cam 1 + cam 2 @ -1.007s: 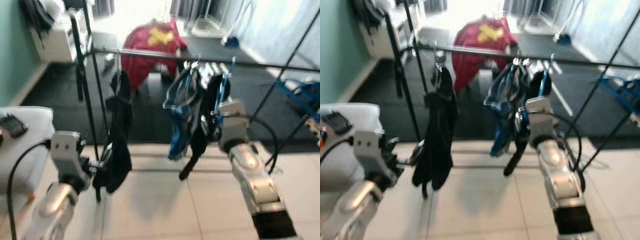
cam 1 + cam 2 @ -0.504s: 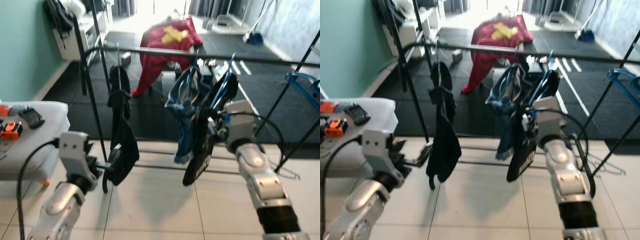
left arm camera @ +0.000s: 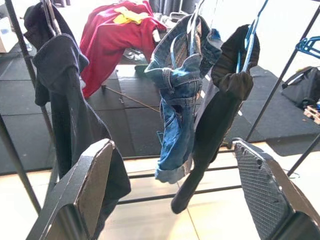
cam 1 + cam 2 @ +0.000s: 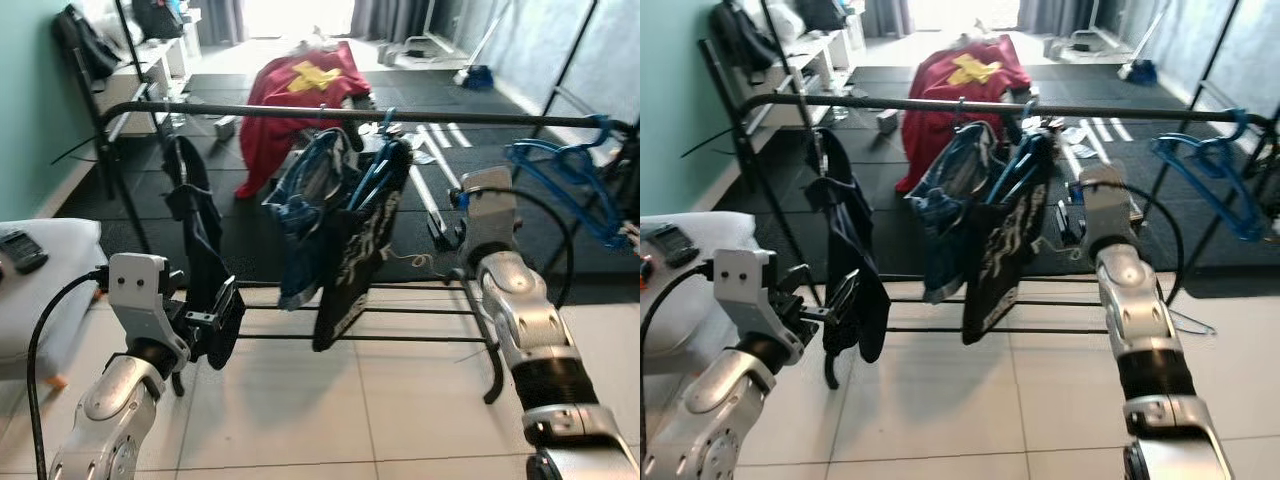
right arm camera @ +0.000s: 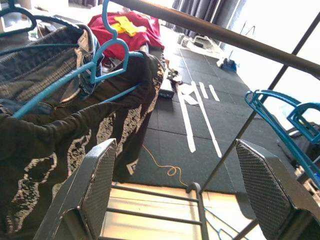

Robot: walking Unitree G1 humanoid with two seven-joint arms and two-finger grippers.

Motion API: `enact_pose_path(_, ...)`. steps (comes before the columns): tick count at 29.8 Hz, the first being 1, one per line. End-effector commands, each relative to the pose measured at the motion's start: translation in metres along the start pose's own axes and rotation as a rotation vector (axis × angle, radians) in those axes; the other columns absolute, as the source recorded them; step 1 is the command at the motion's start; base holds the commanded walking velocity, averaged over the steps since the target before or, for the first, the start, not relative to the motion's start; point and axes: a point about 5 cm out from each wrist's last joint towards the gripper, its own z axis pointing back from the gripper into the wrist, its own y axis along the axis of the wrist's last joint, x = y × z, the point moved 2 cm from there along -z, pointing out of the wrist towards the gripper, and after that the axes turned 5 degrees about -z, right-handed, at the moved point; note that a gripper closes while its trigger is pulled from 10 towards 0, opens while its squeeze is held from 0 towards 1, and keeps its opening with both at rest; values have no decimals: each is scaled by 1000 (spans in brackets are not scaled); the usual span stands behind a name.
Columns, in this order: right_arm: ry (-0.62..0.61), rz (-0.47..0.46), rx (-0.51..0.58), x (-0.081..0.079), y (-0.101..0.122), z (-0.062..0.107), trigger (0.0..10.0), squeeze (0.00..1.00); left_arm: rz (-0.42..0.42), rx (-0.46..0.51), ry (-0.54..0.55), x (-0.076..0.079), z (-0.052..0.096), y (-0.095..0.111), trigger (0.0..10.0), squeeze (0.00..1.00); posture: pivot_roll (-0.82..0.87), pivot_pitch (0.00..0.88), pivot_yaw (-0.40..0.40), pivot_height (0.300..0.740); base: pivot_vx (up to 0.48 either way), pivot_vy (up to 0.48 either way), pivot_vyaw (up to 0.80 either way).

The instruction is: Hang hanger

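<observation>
My arms (image 4: 520, 320) are smooth silver metal with a dull sheen. My finger pads (image 5: 260, 185) carry a fine, rough mesh texture in matt black. The rail (image 4: 300, 112) is dark matt metal tube. The hangers (image 5: 107, 47) look like smooth, slightly glossy blue plastic. The jeans (image 3: 177, 95) are coarse blue denim; the shirt (image 5: 60, 145) is soft black cloth with a cracked pale print. The floor (image 4: 350, 420) is glossy pale tile, the mat (image 5: 170, 125) beyond it matt black.
</observation>
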Motion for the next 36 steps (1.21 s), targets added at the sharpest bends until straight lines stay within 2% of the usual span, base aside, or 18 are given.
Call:
enact_pose_path(1,37,-2,-15,-10,-4,-5,10000,0,-13,-8,15,-7,0,-2,10000,0,-77,77,-48,736,0,-281,0)
enact_pose_path(3,61,-28,-8,-17,0,-10,10000,0,-4,-12,20,-9,0,-3,10000,0,-66,80,-53,736,276,-390,0)
enact_pose_path(10,76,-42,0,-21,3,-12,10000,0,2,-13,22,-9,1,-4,10000,0,-66,82,-54,736,284,-383,0)
enact_pose_path(18,86,-49,1,-23,3,-13,10000,0,14,-21,61,-12,1,-7,10000,0,-68,86,-54,736,173,0,0)
enact_pose_path(20,107,-61,-23,-21,-9,-8,10000,0,23,-4,90,-20,3,-7,10000,0,-78,80,-54,736,186,0,0)
enact_pose_path(24,126,-71,-32,-21,-14,-4,10000,0,22,8,97,-24,3,-5,10000,0,-82,77,-52,736,426,0,0)
enact_pose_path(29,236,-113,-14,-34,-14,1,10000,0,13,37,103,-30,0,1,10000,0,-85,69,-49,736,480,0,0)
enact_pose_path(36,293,-141,1,-42,-8,0,10000,0,19,49,129,-34,2,2,10000,0,-81,62,-54,736,379,0,0)
